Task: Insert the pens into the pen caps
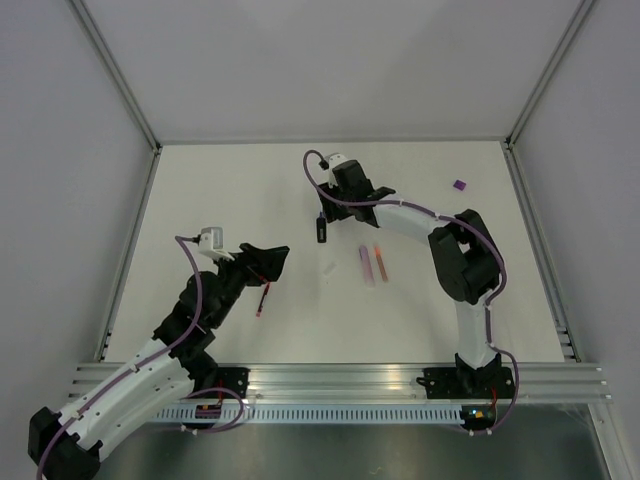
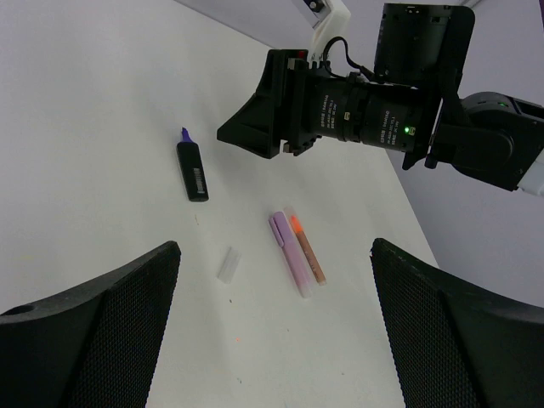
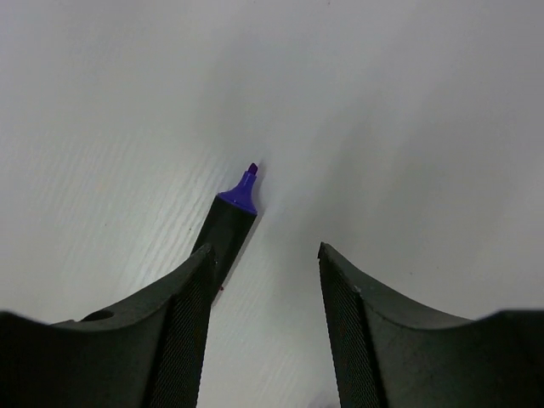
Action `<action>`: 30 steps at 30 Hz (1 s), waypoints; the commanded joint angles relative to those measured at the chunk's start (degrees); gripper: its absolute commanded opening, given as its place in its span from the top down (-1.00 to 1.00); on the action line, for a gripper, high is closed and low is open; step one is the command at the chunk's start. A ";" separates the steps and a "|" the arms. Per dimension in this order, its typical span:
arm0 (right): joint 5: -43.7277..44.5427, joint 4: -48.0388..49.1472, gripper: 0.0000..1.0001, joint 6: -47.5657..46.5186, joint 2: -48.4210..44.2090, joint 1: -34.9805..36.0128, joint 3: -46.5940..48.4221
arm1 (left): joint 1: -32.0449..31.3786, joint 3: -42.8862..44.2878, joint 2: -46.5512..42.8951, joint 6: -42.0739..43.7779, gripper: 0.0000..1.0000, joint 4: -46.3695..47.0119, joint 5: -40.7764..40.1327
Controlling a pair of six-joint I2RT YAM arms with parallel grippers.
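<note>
Left gripper (image 1: 272, 264): jaws spread wide and empty, held over the table (image 1: 220, 190). The red pen (image 1: 262, 299) lies just beside it on its near side; they do not touch.

Right gripper (image 3: 263, 251): also released and grasping nothing. It hangs over the marker (image 3: 229, 223). In the right wrist view the purple tip is bare and sits in the gap, close to the left-hand finger (image 3: 183, 306), which hides the rest of the barrel. The marker lies flat on the table, well toward the middle.

The lilac pen (image 2: 287, 251) and orange pen (image 2: 309, 255) lie side by side, with a narrow gap between them, right of the marker and nearer the arm bases in the top view. The orange nib is uncovered.

A small clear cap (image 2: 226, 265) lies alone between the red pen and the lilac pen, apart from both.

The purple cap (image 1: 459, 185) sits far right, well apart from every pen.

We see the lilac pen seated in its cap.
</note>
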 commanded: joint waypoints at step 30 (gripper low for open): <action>21.46 -21.76 0.52 24.69 13.40 9.88 13.91 | 0.13 5.69 -0.75 5.71 -0.99 -3.46 1.82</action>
